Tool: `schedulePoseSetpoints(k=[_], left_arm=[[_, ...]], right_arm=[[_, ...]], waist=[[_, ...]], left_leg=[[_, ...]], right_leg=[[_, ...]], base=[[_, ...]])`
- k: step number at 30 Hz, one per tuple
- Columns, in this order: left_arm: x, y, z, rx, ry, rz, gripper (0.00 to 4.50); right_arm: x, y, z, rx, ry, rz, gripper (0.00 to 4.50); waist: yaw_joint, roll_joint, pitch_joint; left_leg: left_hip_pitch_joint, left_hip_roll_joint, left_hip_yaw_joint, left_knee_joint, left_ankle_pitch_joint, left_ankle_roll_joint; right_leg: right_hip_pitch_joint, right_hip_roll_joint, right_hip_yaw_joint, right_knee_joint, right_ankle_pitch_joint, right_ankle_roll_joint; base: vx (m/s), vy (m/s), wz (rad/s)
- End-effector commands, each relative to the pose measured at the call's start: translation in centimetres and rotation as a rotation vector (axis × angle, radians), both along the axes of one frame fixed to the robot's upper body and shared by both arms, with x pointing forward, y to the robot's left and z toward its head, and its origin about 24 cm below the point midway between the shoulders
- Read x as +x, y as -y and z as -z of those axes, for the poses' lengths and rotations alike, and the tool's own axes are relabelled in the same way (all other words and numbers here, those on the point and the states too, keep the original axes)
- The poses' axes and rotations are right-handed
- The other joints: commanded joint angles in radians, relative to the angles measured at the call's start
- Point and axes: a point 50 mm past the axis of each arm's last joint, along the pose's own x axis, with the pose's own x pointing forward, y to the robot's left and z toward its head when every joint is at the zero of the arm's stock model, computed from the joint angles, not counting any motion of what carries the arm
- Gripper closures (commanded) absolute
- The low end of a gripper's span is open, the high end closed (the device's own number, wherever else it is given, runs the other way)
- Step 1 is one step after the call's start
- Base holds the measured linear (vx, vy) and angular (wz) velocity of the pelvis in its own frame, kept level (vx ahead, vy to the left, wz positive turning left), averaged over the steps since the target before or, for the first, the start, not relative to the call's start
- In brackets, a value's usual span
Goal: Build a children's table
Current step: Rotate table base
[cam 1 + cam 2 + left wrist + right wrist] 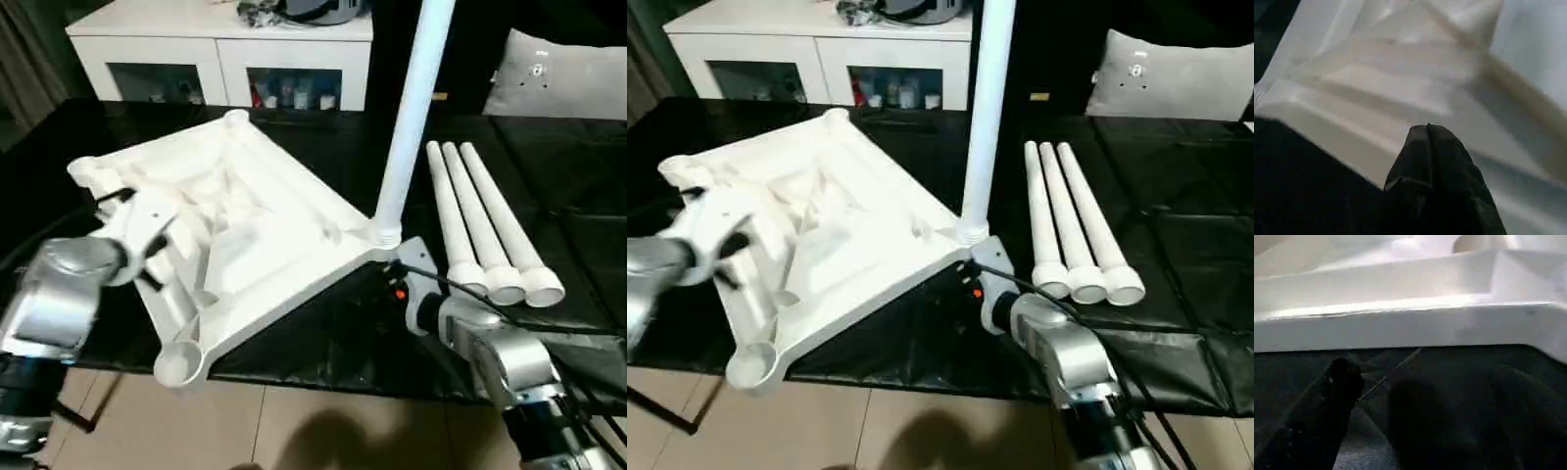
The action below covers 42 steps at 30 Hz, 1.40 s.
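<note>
The children's table top (255,225) lies upside down on the black work surface, ribbed underside up, one corner socket hanging over the front edge. One white leg (411,117) stands upright in its right corner socket. Three more legs (480,225) lie side by side to the right. My left gripper (1427,129) is shut, its fingertips pressed together just above a rib on the left part of the top, with nothing between them. My right gripper (1432,387) stands open low over the black surface, right in front of the top's front right rim, below the upright leg.
A white low cabinet with glass doors (220,59) stands behind the black surface (323,343). A grey cushion (558,78) sits at the back right. The surface's front edge runs just before my arms, with tiled floor (294,431) below.
</note>
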Motion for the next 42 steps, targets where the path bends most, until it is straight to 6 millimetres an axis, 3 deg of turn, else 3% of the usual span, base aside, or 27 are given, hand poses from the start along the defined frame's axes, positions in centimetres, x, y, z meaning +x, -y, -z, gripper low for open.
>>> schedulePoseSetpoints(k=[1, 8, 14, 19, 23, 25, 26, 27, 28, 32, 33, 35, 36, 42], left_arm=[[-0.4, 0.1, 0.4, 0.019, -0.051, 0.017, 4.48], [-2.5, 1.5, 3.2, -0.009, -0.273, 0.148, 4.48], [-3.4, 2.8, 5.0, -0.009, -0.347, 0.328, 4.48], [-4.2, 6.7, 5.1, -0.191, -0.372, 0.561, 4.48], [-3.8, 9.3, 5.8, -0.249, -0.355, 0.660, 4.48], [-3.0, 10.6, 6.2, -0.268, -0.318, 0.681, 4.48], [-2.4, 11.7, 6.3, -0.271, -0.283, 0.689, 4.48], [-2.2, 12.0, 6.4, -0.271, -0.274, 0.690, 4.48], [-1.8, 12.6, 6.4, -0.277, -0.252, 0.686, 4.48], [-0.2, 14.1, 6.4, -0.264, -0.155, 0.639, 4.48], [0.3, 14.7, 6.4, -0.263, -0.116, 0.610, 4.48], [0.9, 15.8, 6.4, -0.278, -0.070, 0.594, 4.48], [1.2, 17.0, 6.5, -0.308, -0.034, 0.562, 4.48], [1.1, 17.2, 5.6, -0.361, 0.024, 0.592, 4.09]], right_arm=[[0.6, -0.4, -0.4, -0.018, 0.031, -0.012, 0.00], [2.2, -1.8, 0.0, -0.012, 0.045, 0.035, 0.00], [3.0, -2.5, 0.2, 0.008, 0.049, 0.075, 0.00], [3.6, -2.8, 0.4, 0.022, 0.050, 0.112, 0.00], [3.9, -2.5, 0.4, 0.015, 0.064, 0.132, 0.00], [4.1, -2.2, 0.3, 0.002, 0.078, 0.152, 0.00], [4.2, -1.8, 0.1, -0.004, 0.091, 0.164, 0.00], [4.2, -1.6, 0.0, -0.005, 0.094, 0.166, 0.00], [4.2, -1.3, 0.0, -0.011, 0.101, 0.172, 0.00], [4.2, -0.2, -0.4, -0.039, 0.126, 0.199, 0.00], [4.2, 0.3, -0.6, -0.046, 0.136, 0.214, 0.00], [4.2, 1.1, -1.0, -0.053, 0.151, 0.253, 0.00], [4.2, 2.2, -1.7, -0.067, 0.165, 0.319, 0.00], [4.8, 4.1, -3.5, -0.098, 0.181, 0.478, 0.00]], waist=[[0.002, 0.006, -0.057], [-0.003, 0.011, -0.056], [-0.005, 0.011, -0.055], [-0.003, 0.012, -0.054], [-0.007, 0.011, -0.056], [-0.007, 0.008, -0.057], [-0.006, 0.018, -0.057], [-0.006, 0.018, -0.057], [-0.007, 0.010, -0.060], [-0.006, 0.009, -0.060], [-0.005, 0.002, -0.061], [0.000, 0.002, -0.062], [-0.002, -0.003, -0.062], [0.004, -0.006, -0.066]], left_leg=[[0.010, 0.053, -0.023, -0.068, -0.185, 0.008], [0.010, 0.051, -0.024, -0.069, -0.203, -0.006], [0.011, 0.051, -0.024, -0.073, -0.236, -0.013], [0.018, 0.052, -0.022, -0.073, -0.261, -0.025], [0.013, 0.051, -0.023, -0.073, -0.245, -0.026], [0.011, 0.049, -0.021, -0.070, -0.230, -0.023], [0.011, 0.048, -0.021, -0.069, -0.231, -0.024], [0.011, 0.048, -0.021, -0.069, -0.231, -0.024], [0.011, 0.049, -0.021, -0.067, -0.224, -0.022], [0.007, 0.047, -0.019, -0.063, -0.203, -0.004], [0.007, 0.048, -0.019, -0.062, -0.197, 0.000], [0.005, 0.048, -0.020, -0.060, -0.184, 0.008], [0.004, 0.048, -0.020, -0.060, -0.174, 0.013], [0.001, 0.048, -0.019, -0.055, -0.113, 0.039]], right_leg=[[0.048, -0.067, 0.058, -0.058, -0.170, -0.187], [0.048, -0.070, 0.059, -0.055, -0.164, -0.214], [0.050, -0.068, 0.059, -0.058, -0.179, -0.202], [0.045, -0.070, 0.061, -0.061, -0.208, -0.203], [0.051, -0.068, 0.060, -0.056, -0.178, -0.197], [0.054, -0.069, 0.060, -0.059, -0.175, -0.195], [0.054, -0.069, 0.061, -0.059, -0.177, -0.190], [0.054, -0.069, 0.061, -0.059, -0.177, -0.190], [0.058, -0.068, 0.060, -0.057, -0.157, -0.189], [0.058, -0.067, 0.058, -0.061, -0.159, -0.184], [0.061, -0.068, 0.058, -0.060, -0.166, -0.179], [0.062, -0.070, 0.057, -0.063, -0.185, -0.160], [0.062, -0.069, 0.057, -0.065, -0.186, -0.156], [0.059, -0.068, 0.057, -0.058, -0.130, -0.171]], base=[[0.000, 0.000, 0.00], [0.000, 0.000, 0.00], [0.000, 0.000, 0.00], [0.000, 0.000, 0.00], [0.000, 0.000, 0.00], [0.000, 0.000, 0.00], [0.000, 0.000, 0.00], [0.000, 0.000, 0.00], [0.000, 0.000, 0.00], [0.000, 0.000, 0.00], [0.000, 0.000, 0.00], [0.000, 0.000, 0.00], [0.000, 0.000, 0.00], [0.000, 0.000, 0.00]])
